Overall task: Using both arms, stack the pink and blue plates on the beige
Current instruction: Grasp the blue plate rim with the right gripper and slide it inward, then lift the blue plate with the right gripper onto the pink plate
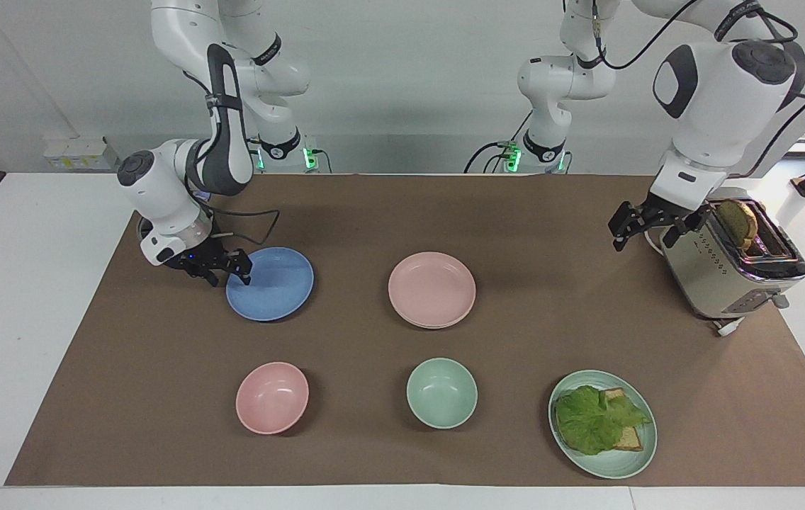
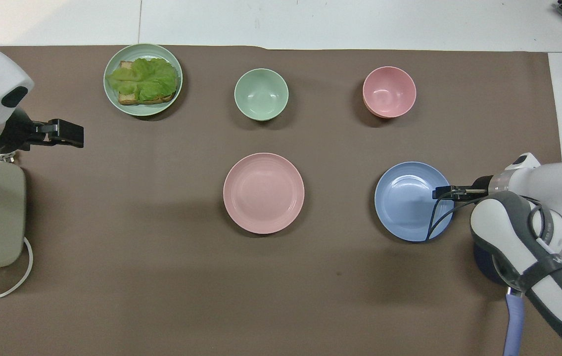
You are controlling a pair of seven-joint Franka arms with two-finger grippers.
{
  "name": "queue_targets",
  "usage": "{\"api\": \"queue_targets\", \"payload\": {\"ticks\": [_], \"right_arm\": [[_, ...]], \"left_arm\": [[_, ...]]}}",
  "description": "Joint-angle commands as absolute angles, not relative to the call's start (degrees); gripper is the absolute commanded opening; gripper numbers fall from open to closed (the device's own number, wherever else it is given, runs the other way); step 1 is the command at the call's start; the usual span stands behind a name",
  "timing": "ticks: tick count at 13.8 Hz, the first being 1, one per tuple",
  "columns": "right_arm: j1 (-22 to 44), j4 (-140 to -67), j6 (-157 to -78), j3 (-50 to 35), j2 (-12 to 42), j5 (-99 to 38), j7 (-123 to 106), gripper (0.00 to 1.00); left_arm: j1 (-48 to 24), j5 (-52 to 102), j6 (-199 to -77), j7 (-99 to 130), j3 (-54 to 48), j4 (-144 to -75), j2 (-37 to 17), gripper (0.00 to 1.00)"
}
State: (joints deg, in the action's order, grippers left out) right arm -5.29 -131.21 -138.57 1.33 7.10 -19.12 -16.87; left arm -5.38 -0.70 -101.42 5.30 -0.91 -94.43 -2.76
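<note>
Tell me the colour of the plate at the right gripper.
Cornflower blue: the blue plate, clearest in the overhead view, with the right gripper at its rim.

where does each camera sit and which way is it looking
Facing view: high across the table, looking at the robots; both arms show whole, right gripper at the blue plate, left gripper by the toaster.
Overhead view: above the robots' end, looking steeply down; only forearms show.
Both share the pink plate.
</note>
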Motion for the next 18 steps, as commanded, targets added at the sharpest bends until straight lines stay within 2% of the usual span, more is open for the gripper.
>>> {"api": "queue_targets", "payload": {"ticks": [1,4,6,7,10,12,16,18], "right_arm": [[-7.03,-131.92,-139.22,0.88,7.65,-24.77,-23.54,0.63],[-7.12,-131.84,-137.64,0.88,7.47,-25.49,-24.17,0.31],[-7.12,-131.49,-136.76,0.88,7.03,-25.84,-24.17,0.04],[-7.12,-131.14,-135.89,0.88,6.6,-26.36,-24.08,0.0],[-6.51,-128.51,-130.1,0.7,4.67,-26.89,-23.56,0.0],[-5.63,-127.36,-129.11,-0.17,3.52,-27.68,-20.85,0.0],[4.37,-124.9,-130.69,-0.44,4.22,-31.19,-8.48,0.0],[10.6,-124.45,-135.59,-0.44,4.75,-31.2,-1.0,0.0]], "left_arm": [[-5.27,-1.5,-96.69,3.78,-0.7,-90.71,-2.64,1.0],[-5.27,-1.32,-96.06,3.87,-0.97,-90.61,-0.62,1.0],[-5.27,-1.23,-96.06,3.95,-0.97,-90.62,-0.62,1.0],[-5.27,-1.23,-96.06,3.96,-0.88,-90.62,-0.62,1.0],[-4.75,-1.23,-96.06,4.04,-0.88,-90.62,-0.62,1.0],[-4.66,-1.23,-96.06,4.04,-0.88,-90.62,-0.62,1.0],[-4.75,-1.23,-96.06,3.96,-0.97,-90.62,-0.62,1.0],[-4.66,-1.23,-96.06,4.04,-0.88,-90.62,-0.62,1.0]]}}
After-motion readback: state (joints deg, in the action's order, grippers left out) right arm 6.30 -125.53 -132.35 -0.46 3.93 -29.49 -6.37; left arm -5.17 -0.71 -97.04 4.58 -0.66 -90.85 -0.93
